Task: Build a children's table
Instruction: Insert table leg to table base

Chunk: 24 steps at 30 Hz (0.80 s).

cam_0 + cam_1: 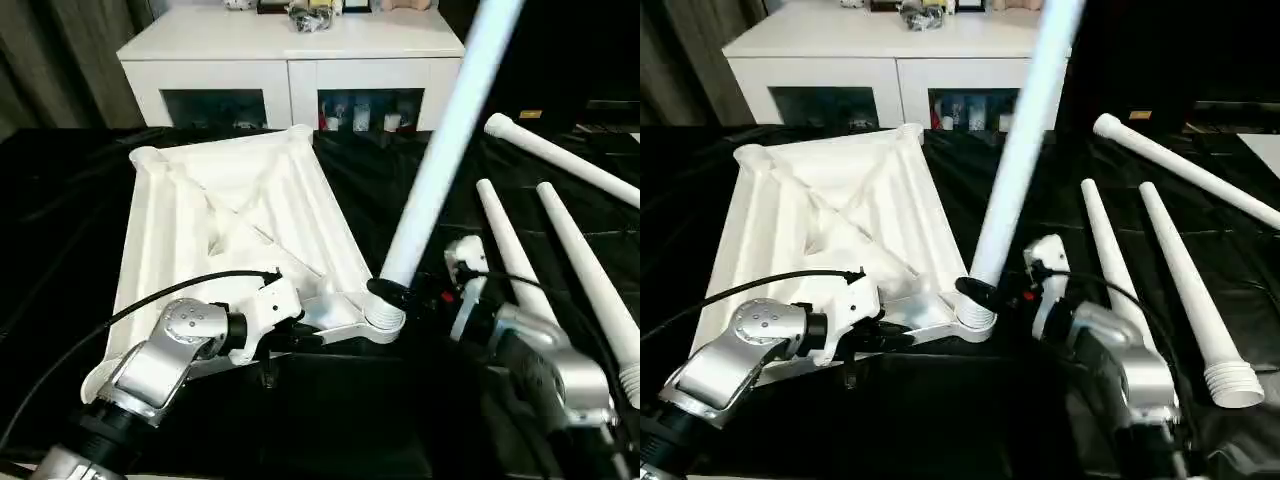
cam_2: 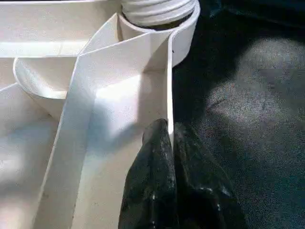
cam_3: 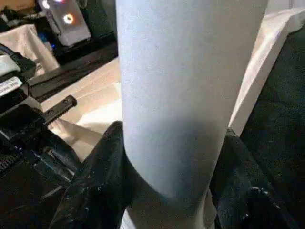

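Children's table top (image 1: 235, 215) lies underside up on the black-covered counter (image 1: 60, 230), its ribbed X-bracing showing. One white leg (image 1: 440, 150) stands tilted in the near corner socket (image 1: 383, 322). The right pincer (image 3: 167, 191) grips this leg low down, just above the socket, a black finger (image 3: 95, 181) on either side. The left pincer (image 2: 174, 191) is closed on the thin rim wall of the top beside that socket. Three loose legs (image 1: 1185, 280) lie on the counter to the right, near the right arm, narrowing its room. A white cabinet (image 1: 290, 70) with glass doors stands beyond the top's far edge. Bare black cloth lies along the near edge.
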Tool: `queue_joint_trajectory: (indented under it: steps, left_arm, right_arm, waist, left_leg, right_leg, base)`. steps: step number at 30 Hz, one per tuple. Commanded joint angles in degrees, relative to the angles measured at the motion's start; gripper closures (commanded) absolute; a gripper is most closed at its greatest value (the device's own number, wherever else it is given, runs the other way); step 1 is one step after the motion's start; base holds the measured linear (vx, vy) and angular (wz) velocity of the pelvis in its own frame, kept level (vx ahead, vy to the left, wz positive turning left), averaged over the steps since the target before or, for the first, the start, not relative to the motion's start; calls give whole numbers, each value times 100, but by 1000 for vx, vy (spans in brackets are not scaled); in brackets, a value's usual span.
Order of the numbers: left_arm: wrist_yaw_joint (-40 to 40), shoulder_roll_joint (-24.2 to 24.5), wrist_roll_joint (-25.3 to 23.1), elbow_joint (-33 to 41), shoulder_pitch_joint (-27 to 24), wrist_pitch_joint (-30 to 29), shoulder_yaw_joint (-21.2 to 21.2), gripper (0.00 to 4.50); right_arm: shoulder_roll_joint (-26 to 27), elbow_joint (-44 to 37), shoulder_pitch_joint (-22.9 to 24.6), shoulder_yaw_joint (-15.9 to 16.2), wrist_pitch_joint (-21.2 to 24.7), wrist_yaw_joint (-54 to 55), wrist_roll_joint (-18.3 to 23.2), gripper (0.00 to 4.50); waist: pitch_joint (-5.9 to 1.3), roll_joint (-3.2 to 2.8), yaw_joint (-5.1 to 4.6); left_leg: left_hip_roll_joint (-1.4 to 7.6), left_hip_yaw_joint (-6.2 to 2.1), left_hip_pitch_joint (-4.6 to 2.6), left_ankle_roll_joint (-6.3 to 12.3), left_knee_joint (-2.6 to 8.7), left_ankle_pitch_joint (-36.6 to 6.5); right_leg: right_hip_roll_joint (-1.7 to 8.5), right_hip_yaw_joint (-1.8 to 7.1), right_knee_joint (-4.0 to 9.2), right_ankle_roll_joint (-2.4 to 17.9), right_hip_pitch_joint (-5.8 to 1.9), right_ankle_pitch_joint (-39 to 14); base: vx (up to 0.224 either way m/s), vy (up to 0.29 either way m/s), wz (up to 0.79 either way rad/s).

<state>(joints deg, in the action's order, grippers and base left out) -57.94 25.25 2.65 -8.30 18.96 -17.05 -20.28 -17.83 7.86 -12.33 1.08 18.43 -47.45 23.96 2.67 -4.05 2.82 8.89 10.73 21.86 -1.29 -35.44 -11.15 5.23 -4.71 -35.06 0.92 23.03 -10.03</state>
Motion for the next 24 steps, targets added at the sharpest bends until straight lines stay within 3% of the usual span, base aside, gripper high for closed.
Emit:
queue_joint_trajectory:
  steps: [1, 2, 5, 7, 10, 11, 12, 13, 14, 15, 18, 19, 20, 21, 24]
  left_arm:
    - [83, 7, 92, 30, 188, 117, 204, 450]
    - [96, -10, 92, 3, 208, 121, 208, 450]
    - [124, -51, 86, -55, 254, 135, 211, 450]
    - [143, -76, 79, -87, 275, 153, 214, 450]
    - [157, -102, 69, -117, 291, 164, 214, 450]
    - [160, -107, 65, -120, 289, 168, 214, 450]
    - [159, -109, 61, -115, 280, 170, 215, 450]
    - [149, -94, 57, -93, 256, 173, 218, 450]
    - [146, -93, 55, -89, 251, 172, 217, 450]
    - [141, -89, 55, -83, 248, 168, 217, 450]
    - [117, -60, 54, -71, 233, 171, 222, 450]
    - [103, -39, 47, -69, 225, 175, 217, 450]
    - [100, -35, 46, -70, 224, 177, 216, 450]
    - [95, -27, 43, -71, 222, 181, 213, 450]
    - [51, 12, 25, -88, 222, 206, 190, 450]
  right_arm:
    - [3, -1, 156, -109, -122, 211, -175, 261]
    - [32, -30, 218, -107, -215, 268, -220, 261]
    - [37, -121, 372, 42, -453, 337, -457, 261]
    - [-1, -203, 454, 231, -569, 351, -633, 261]
    - [-50, -281, 475, 436, -573, 369, -789, 261]
    - [-64, -302, 468, 484, -545, 359, -808, 262]
    - [-92, -311, 439, 541, -511, 331, -845, 262]
    - [-143, -319, 376, 636, -398, 256, -888, 262]
    - [-161, -314, 358, 657, -367, 232, -898, 262]
    - [-191, -304, 333, 685, -314, 207, -913, 262]
    - [-287, -287, 258, 791, -119, 111, -941, 262]
    - [-374, -257, 191, 872, 54, 10, -946, 262]
    - [-391, -250, 177, 889, 85, -12, -949, 262]
    - [-428, -231, 146, 922, 146, -58, -957, 262]
    - [-524, -98, -1, 1015, 420, -181, -961, 262]
  waist:
    - [-364, -31, -10]
    - [-366, -69, -4]
    - [-367, -59, -34]
    - [-363, -82, -34]
    - [-356, -60, -59]
    - [-353, -64, -68]
    - [-350, 3, -86]
    - [-351, -37, -75]
    - [-351, -39, -82]
    - [-355, 27, -78]
    - [-349, 1, -86]
    - [-347, 116, -99]
    - [-353, 73, -77]
    - [-346, 38, -71]
    - [-357, 68, -71]
  left_leg:
    - [399, -224, -106, 54, 495, -1750]
    - [399, -233, -107, 43, 493, -1758]
    - [383, -233, -84, 86, 496, -1800]
    - [393, -234, -105, 90, 499, -1840]
    - [390, -249, -96, 82, 511, -1937]
    - [392, -252, -95, 79, 513, -1956]
    - [395, -246, -89, 91, 517, -1989]
    - [396, -255, -94, 93, 516, -1967]
    - [395, -255, -89, 95, 516, -1952]
    - [400, -251, -80, 133, 515, -1885]
    - [396, -248, -77, 143, 511, -1863]
    - [401, -240, -72, 172, 515, -1824]
    - [394, -251, -68, 182, 505, -1773]
    - [398, -234, -85, 182, 499, -1770]
    - [404, -241, -78, 182, 503, -1699]
  right_leg:
    - [377, 296, 480, 1136, -270, -1513]
    - [384, 294, 471, 1135, -268, -1503]
    - [375, 283, 479, 1099, -278, -1564]
    - [372, 282, 509, 1027, -249, -1738]
    - [373, 274, 514, 976, -258, -1910]
    - [372, 274, 516, 971, -257, -1926]
    - [371, 277, 533, 953, -258, -1983]
    - [380, 281, 520, 959, -257, -1995]
    - [380, 279, 521, 958, -259, -1984]
    - [385, 286, 513, 965, -263, -1971]
    - [389, 286, 523, 946, -258, -2014]
    - [378, 288, 531, 940, -262, -2016]
    - [393, 290, 499, 956, -276, -2014]
    - [398, 298, 530, 941, -242, -2076]
    - [390, 294, 511, 967, -254, -1931]
  base:
    - [0, 0, 0]
    - [0, 0, 0]
    - [0, 0, 0]
    - [0, 0, 0]
    - [0, 0, 0]
    - [0, 0, 0]
    - [0, 0, 0]
    - [0, 0, 0]
    - [0, 0, 0]
    - [0, 0, 0]
    - [0, 0, 0]
    - [0, 0, 0]
    - [0, 0, 0]
    - [0, 0, 0]
    - [0, 0, 0]
